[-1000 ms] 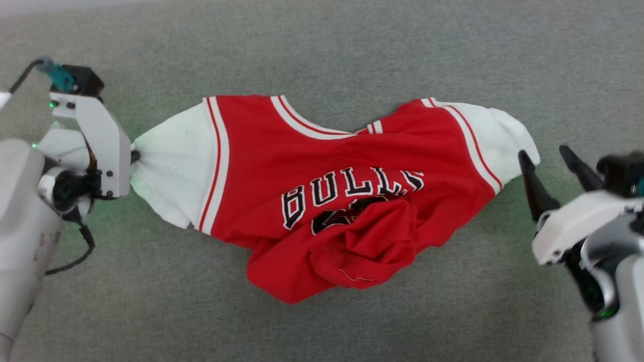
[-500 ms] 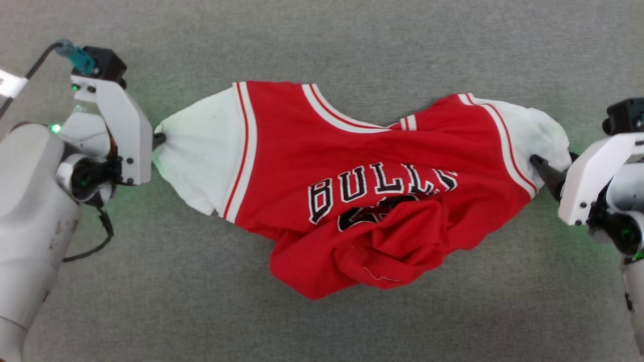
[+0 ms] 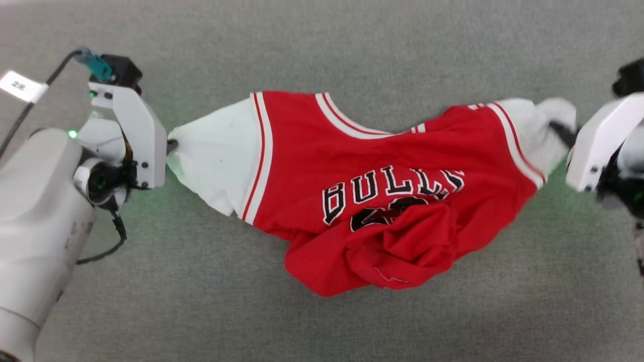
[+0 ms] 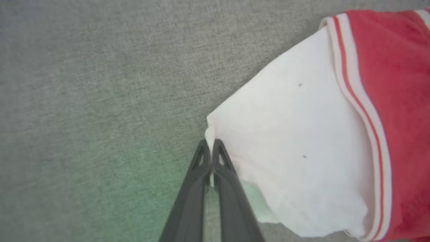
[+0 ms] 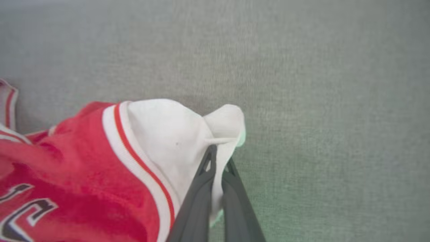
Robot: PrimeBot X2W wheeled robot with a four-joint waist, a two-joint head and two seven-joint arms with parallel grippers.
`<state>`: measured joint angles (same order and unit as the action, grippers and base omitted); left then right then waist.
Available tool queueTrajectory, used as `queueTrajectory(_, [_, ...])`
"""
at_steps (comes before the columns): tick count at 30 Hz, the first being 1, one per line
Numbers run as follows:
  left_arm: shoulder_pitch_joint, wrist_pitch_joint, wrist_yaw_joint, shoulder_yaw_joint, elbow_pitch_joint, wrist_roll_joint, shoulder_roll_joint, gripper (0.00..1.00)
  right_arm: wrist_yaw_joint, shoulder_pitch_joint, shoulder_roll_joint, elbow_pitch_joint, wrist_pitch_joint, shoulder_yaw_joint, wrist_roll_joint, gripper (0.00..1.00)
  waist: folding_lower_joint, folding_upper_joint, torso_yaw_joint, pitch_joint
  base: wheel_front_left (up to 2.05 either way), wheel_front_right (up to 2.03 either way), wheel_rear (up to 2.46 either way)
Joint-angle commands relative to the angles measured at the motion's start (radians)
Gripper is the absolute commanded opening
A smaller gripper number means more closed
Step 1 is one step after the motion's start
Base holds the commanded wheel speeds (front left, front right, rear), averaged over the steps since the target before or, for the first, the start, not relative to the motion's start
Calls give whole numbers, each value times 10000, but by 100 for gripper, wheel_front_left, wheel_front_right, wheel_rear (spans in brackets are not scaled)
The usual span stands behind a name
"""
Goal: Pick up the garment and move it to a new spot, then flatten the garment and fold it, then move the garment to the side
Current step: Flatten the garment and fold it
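1. Right gripper (image 5: 218, 158): a second ago its fingers stood spread just beside the garment. Now they are clenched on the outer edge of the right sleeve (image 5: 168, 134), with white cloth puckered between them.
2. Left gripper (image 4: 211, 148): as before, pinched shut on the tip of the left sleeve (image 4: 289, 134).
3. Meaning: both ends are secured, so the garment looks ready to be lifted and carried to a new spot. Flattening and folding are not yet begun.
4. Garment (image 3: 382, 201): lies mid-scene on the grey carpet-like surface (image 3: 322, 45), strung left to right between the grippers, chest up, collar toward the far side.
5. The "BULLS" lettering is readable. The red lower body is crumpled into a heap on the near side, partly hiding the number.
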<state>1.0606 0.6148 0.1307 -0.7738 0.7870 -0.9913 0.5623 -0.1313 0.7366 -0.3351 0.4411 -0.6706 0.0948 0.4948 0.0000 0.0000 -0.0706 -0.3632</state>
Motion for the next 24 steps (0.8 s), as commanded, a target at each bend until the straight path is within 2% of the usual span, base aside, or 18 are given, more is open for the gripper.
queueTrajectory(1, [151,-59,-22,9,12,49,-4,0,11,123,-53,-57,74,-39,98,0,0,0,118,409,0,0,0])
queueTrajectory(11, [1484,-810,-60,273,-184,252,-109,0,13,1465,-117,-471,1328,397,191,0,0,0,400,1992,0,0,0])
queueTrajectory(16, [2469,-1556,-238,492,-5,552,-191,0,11,2390,76,-276,2319,715,-91,0,0,0,471,2544,0,0,0])
queueTrajectory(24, [3724,-2567,-197,613,341,976,-359,0,11,3826,411,481,3555,1283,-338,0,0,0,497,3047,0,0,0])
